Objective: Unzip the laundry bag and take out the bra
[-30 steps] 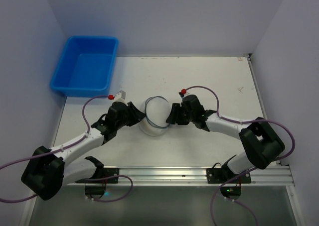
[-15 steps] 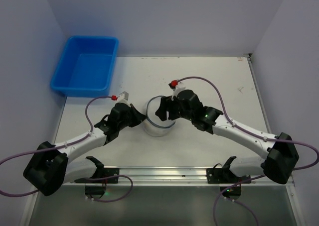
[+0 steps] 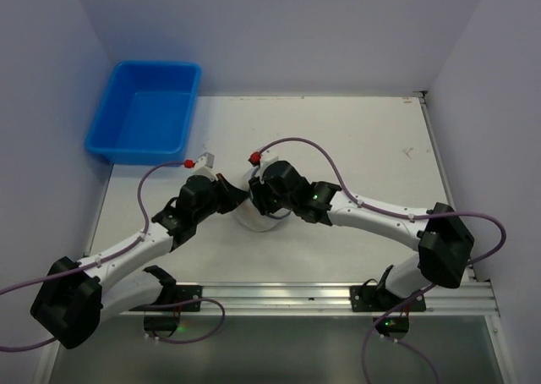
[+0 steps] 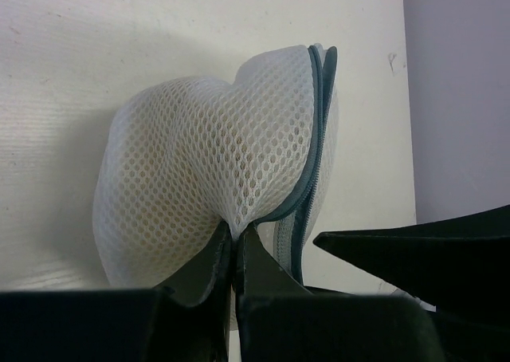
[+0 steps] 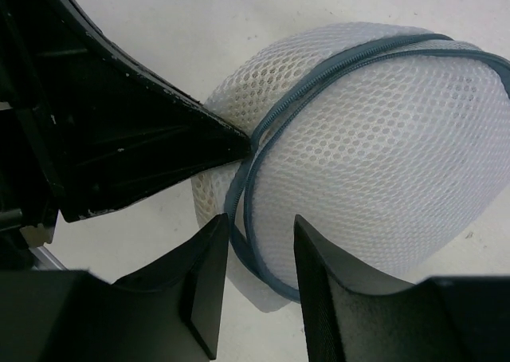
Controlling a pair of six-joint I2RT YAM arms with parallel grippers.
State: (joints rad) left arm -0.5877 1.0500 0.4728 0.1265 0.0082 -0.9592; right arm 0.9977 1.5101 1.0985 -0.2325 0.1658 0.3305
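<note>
The laundry bag [image 3: 257, 222] is a round white mesh pouch in the middle of the table, with a dark zip line [image 4: 315, 131] round its flap. My left gripper [image 4: 233, 233] is shut on a pinched fold of its mesh, right beside the zip. From the other side, my right gripper [image 5: 260, 238] stands open with its two fingers straddling the zip rim [image 5: 263, 139] low on the bag [image 5: 382, 139]. In the top view both grippers meet over the bag, left [image 3: 237, 200] and right [image 3: 261, 200]. The bra is hidden; only a faint beige tint shows through the mesh.
A blue plastic tub [image 3: 144, 113] stands at the far left corner. White walls close in the table [image 3: 372, 139] at the back and on both sides. A metal rail [image 3: 279, 294] runs along the near edge between the arm bases.
My left gripper has closed on the bag's mesh. My right arm has swung left across the bag, covering its flap, and its jaws have narrowed round the zip rim.
</note>
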